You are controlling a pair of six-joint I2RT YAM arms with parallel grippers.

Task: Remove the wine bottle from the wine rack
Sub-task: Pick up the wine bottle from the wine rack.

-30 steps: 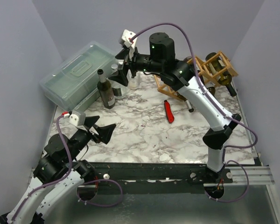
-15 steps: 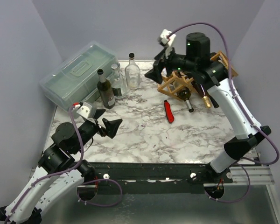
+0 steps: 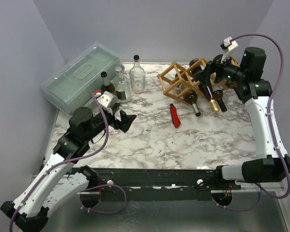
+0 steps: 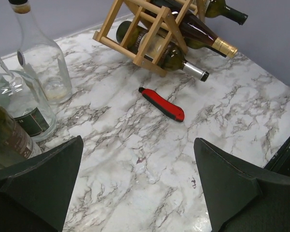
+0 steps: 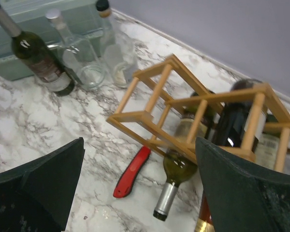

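Wooden rack [image 3: 176,79], bottles [image 3: 191,99] in its cells, just ahead of and below right gripper [image 3: 203,76], released and empty; left gripper [image 3: 123,121] also released, well apart over bench [image 3: 159,140].

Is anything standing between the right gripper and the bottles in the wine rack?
Nothing visible. The open right gripper hangs above the wine rack, whose wooden bars surround the bottles; the red cutter lies lower, on the table.

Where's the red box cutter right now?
In the top view, the red box cutter lies flat on the marble table, right of centre, just in front of the wine rack and left of the neck of the silver-capped bottle.
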